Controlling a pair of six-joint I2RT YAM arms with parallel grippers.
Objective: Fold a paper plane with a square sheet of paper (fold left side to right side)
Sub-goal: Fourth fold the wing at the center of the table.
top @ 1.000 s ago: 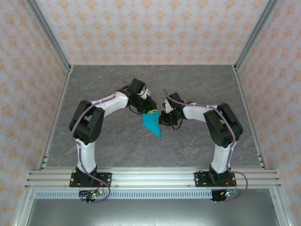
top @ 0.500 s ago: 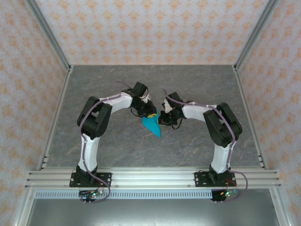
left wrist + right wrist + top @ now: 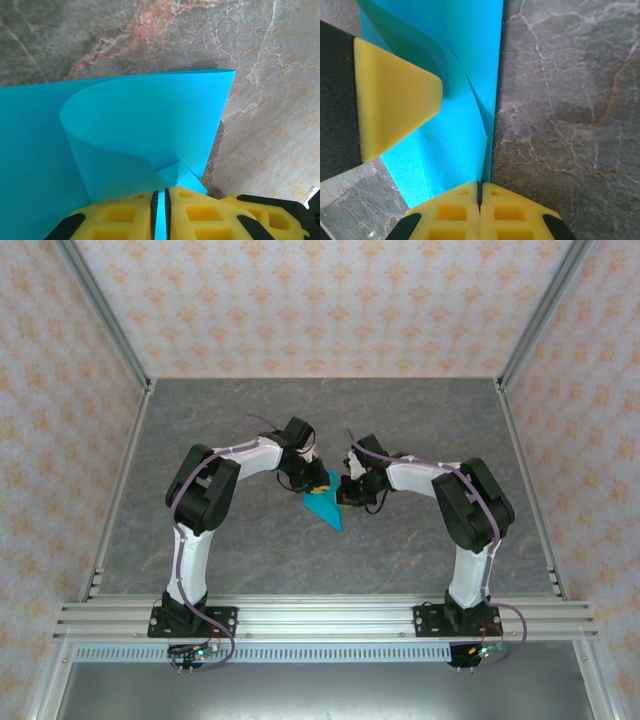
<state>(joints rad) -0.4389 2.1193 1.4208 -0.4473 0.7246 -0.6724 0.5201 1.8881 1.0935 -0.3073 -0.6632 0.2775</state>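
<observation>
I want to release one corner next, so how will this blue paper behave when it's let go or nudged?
Probably floppy: the blue paper curls over in a soft loop where the right gripper pinches it. Likely very light: a fingertip pinch holds the flap up. Nudged on the smooth table, it may slide or buckle.

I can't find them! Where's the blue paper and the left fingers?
blue paper [image 3: 150, 125], left wrist view, on its curled flap.
left fingers [image 3: 200, 212], left wrist view, on one yellow pad.
</observation>
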